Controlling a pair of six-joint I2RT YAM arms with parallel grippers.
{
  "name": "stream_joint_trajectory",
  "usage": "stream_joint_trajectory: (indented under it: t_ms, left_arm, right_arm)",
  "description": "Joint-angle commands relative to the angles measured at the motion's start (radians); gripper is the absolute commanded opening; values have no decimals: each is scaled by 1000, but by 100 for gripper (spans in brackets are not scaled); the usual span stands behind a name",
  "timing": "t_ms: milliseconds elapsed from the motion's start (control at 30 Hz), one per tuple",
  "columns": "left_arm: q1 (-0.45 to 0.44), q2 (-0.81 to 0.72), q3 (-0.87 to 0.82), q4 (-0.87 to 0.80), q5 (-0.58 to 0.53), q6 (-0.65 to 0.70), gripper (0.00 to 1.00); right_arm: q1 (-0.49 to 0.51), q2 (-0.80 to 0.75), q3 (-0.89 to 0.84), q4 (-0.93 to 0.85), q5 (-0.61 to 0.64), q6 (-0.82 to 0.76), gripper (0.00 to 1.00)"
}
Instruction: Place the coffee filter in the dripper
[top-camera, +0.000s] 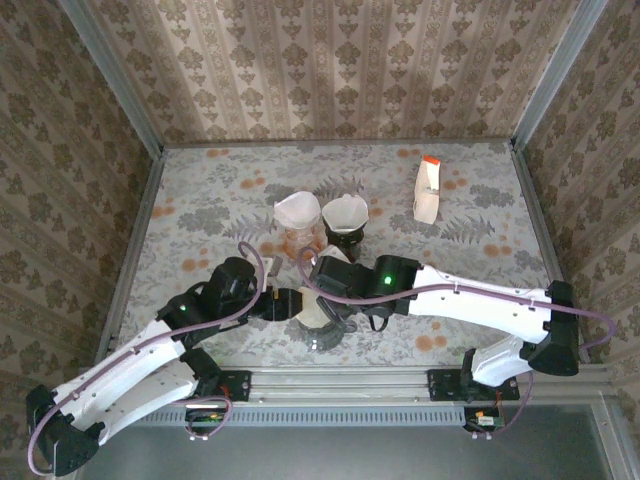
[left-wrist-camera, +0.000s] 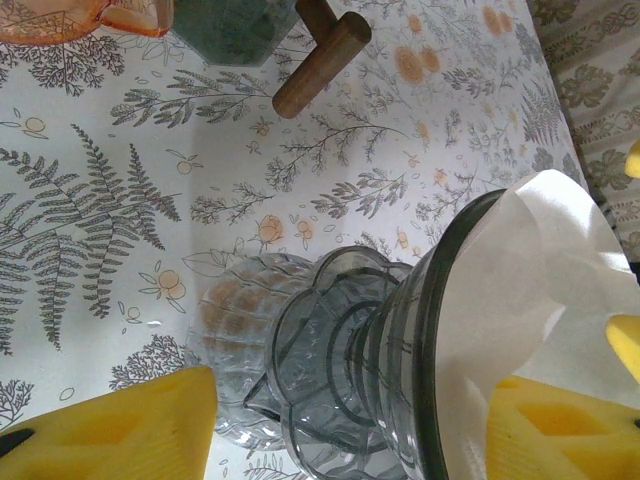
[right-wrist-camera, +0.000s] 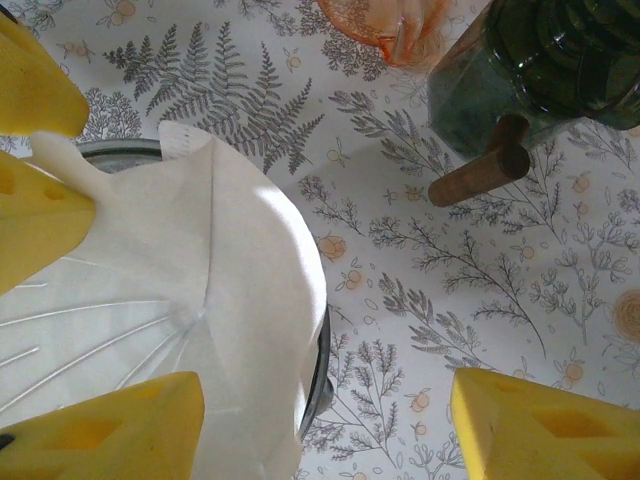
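— Hunting for the coffee filter (right-wrist-camera: 230, 260); where?

— Seated inside the grey glass dripper (left-wrist-camera: 330, 350), white paper spread against the cone, upper edge standing proud of the rim. Down at the near middle of the desk (top-camera: 480, 250), right where both arms meet.

— Upright or tipped?

— Upright on its foot, judging from the right wrist view, looking straight down into the mouth.

— And the right claw (right-wrist-camera: 327, 400)?

— Spread wide, pinching nothing. Hangs above the dripper, one finger over the paper, the other over bare desk just beside the rim.

— Left claw (left-wrist-camera: 350, 420)?

— Fingers apart, straddling the dripper from the side, one by the scalloped foot, one by the paper at the mouth. Gripping or merely bracketing? Cannot tell; no clear contact to make out.

— Anything more of it from the right wrist?

— Yes: two yellow fingers (right-wrist-camera: 35, 215) at the far rim, with a small tab of paper between them. Touching or apart, again cannot tell.

— Elsewhere on the desk?

— Farther back, an orange dripper (top-camera: 298, 215) and a dark green dripper (top-camera: 345, 222), side by side, each with white paper of its own. A wooden handle (right-wrist-camera: 480, 170) sticking out from the green one, toward the grey one but apart from it. Well off to the back right, a white carton (top-camera: 428, 188) with an orange top.
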Motion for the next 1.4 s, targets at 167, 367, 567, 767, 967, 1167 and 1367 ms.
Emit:
stream_joint_trajectory:
  t_ms: [167, 367, 567, 767, 967, 1167, 1367]
  left_arm:
    - [10, -11, -17, 11, 13, -8, 63]
    - [9, -13, -6, 6, 13, -9, 64]
    - [11, -37, 2, 5, 7, -15, 70]
    - [11, -54, 14, 10, 13, -29, 78]
    - [9, -88, 40, 3, 4, -35, 89]
    - [8, -114, 80, -27, -18, -25, 100]
    - [12, -156, 158, -176, -240, 37, 100]
  right_arm:
    - [44, -36, -62, -21, -6, 46, 68]
    - [45, -45, -37, -6, 39, 39, 71]
    - [43, -97, -36, 4, 92, 50, 76]
    - [42, -122, -48, 18, 106, 63, 77]
    - [38, -151, -48, 21, 142, 68, 79]
    - [22, -196, -74, 54, 182, 79, 93]
    - [-21, -294, -174, 166, 249, 92, 100]
